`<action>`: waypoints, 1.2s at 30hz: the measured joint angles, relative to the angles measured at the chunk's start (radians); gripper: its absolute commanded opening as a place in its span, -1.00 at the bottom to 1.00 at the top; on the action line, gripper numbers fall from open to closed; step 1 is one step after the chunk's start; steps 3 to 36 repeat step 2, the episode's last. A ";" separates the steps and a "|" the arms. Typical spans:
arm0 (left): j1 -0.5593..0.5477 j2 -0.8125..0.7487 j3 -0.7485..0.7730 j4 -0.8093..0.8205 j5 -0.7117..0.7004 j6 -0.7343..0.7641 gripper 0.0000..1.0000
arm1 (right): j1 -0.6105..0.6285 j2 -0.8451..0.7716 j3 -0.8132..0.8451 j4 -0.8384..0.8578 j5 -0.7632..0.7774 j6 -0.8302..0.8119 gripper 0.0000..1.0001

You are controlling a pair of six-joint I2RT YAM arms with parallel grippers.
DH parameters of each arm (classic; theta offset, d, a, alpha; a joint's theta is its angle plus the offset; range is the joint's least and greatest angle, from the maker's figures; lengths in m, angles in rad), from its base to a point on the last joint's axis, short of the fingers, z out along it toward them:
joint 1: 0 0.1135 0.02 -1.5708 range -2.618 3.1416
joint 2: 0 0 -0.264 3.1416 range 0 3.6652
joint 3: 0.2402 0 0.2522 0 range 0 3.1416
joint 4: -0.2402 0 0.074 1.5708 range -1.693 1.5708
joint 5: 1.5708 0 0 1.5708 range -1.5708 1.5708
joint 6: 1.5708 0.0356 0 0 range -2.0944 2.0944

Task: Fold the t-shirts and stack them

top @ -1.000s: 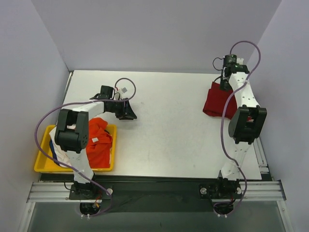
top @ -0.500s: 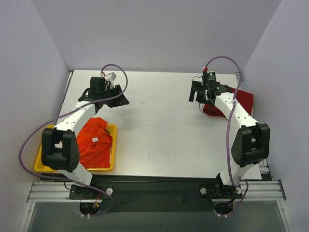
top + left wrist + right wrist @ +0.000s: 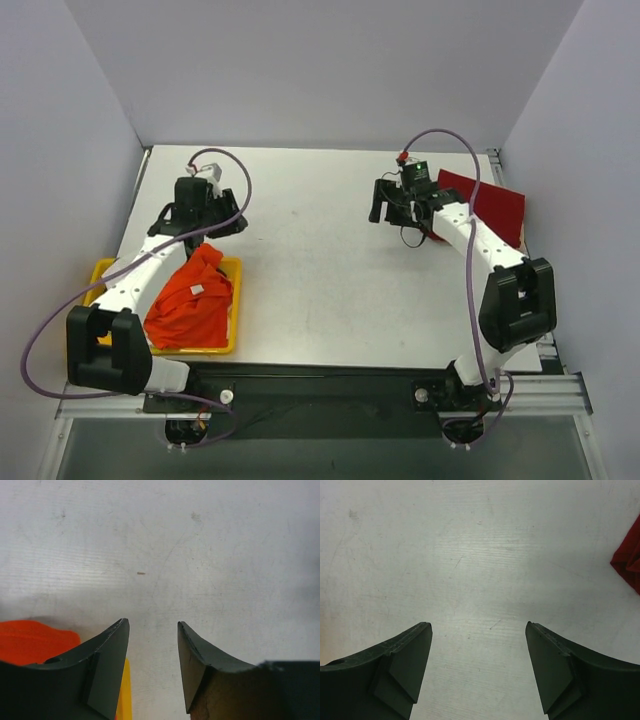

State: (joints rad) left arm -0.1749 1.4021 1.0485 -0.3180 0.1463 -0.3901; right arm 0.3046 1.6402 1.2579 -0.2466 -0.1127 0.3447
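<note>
Left gripper [image 3: 151, 625], jaws partly parted and holding nothing, hangs over the table [image 3: 320, 270] just past the far edge of the yellow tray [image 3: 237, 300], where an orange t-shirt [image 3: 188, 300] lies heaped. Well to the tray's right, the right gripper [image 3: 477, 627] is spread wide and holds nothing. Farther from the tray lies a dark red t-shirt [image 3: 492, 205].

Right pincer [image 3: 477, 626] off red shirt [image 3: 495, 205]; left pincer [image 3: 152, 622] withdrawn.
</note>
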 measured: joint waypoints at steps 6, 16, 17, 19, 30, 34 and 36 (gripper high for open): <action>0.000 -0.032 -0.033 -0.003 -0.022 0.000 0.08 | 0.002 -0.009 -0.002 0.003 -0.001 0.002 0.54; 0.000 -0.032 -0.033 -0.003 -0.022 0.000 0.08 | 0.002 -0.009 -0.002 0.003 -0.001 0.002 0.54; 0.000 -0.032 -0.033 -0.003 -0.022 0.000 0.08 | 0.002 -0.009 -0.002 0.003 -0.001 0.002 0.54; 0.000 -0.032 -0.033 -0.003 -0.022 0.000 0.08 | 0.002 -0.009 -0.002 0.003 -0.001 0.002 0.54; 0.000 -0.032 -0.033 -0.003 -0.022 0.000 0.08 | 0.002 -0.009 -0.002 0.003 -0.001 0.002 0.54; 0.000 -0.032 -0.033 -0.003 -0.022 0.000 0.08 | 0.002 -0.009 -0.002 0.003 -0.001 0.002 0.54; 0.000 -0.032 -0.033 -0.003 -0.022 0.000 0.08 | 0.002 -0.009 -0.002 0.003 -0.001 0.002 0.54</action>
